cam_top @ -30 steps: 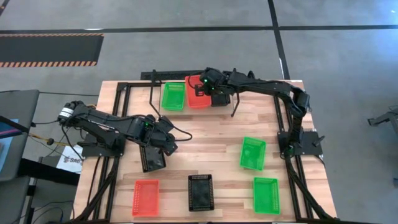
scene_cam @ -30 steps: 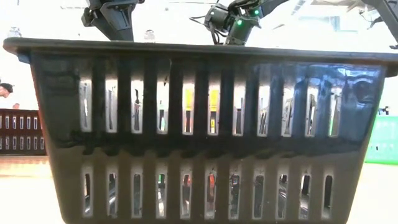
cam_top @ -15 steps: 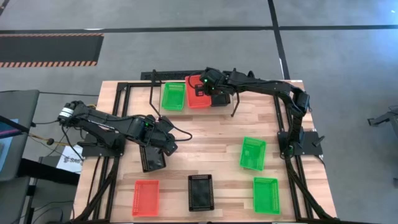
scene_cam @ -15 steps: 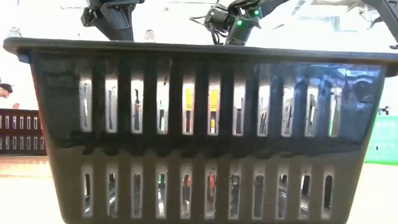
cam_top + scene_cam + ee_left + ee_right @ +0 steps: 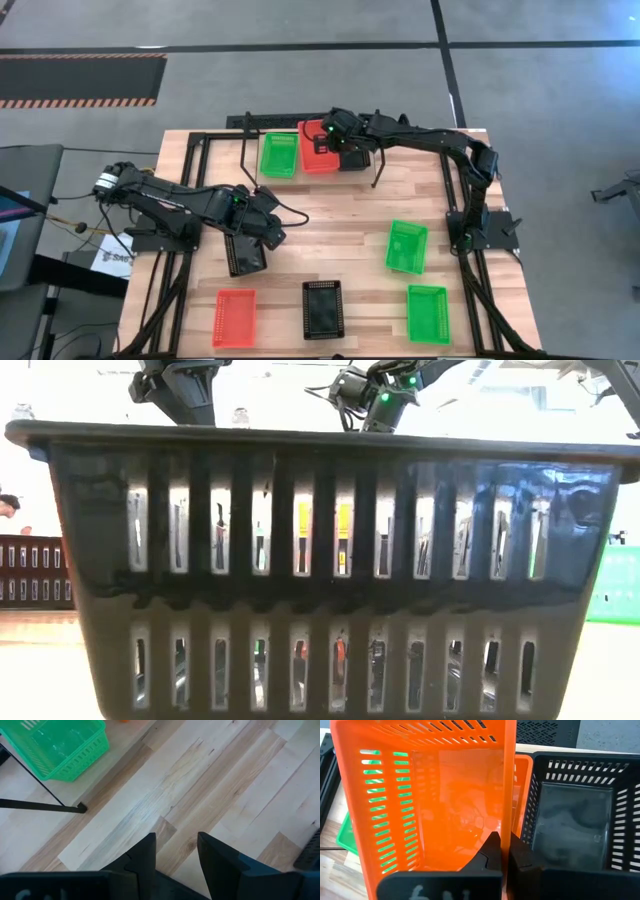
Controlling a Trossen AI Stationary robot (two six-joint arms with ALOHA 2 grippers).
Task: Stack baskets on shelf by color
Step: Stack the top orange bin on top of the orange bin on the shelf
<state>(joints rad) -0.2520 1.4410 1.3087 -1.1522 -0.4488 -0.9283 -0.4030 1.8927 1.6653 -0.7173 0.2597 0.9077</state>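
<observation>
Biggest risk I saw was the right gripper fumbling the red basket it had pinched by one side wall. The fingers were clamped thin on that wall, so the basket hung tilted, and if it came down crooked I reckon it could catch on the rim of the red basket already under it or bump the black basket sitting right beside it on the shelf. A one-wall pinch could also let it swivel or slip out.

The right arm was stretched across the far edge of the desk, wrist bent over the shelf's middle slot, with a green basket in the next slot over.

The left gripper hovered well above bare wood near another black basket, fingers parted and holding nothing. One red, two black and two green baskets were still loose on the desk
</observation>
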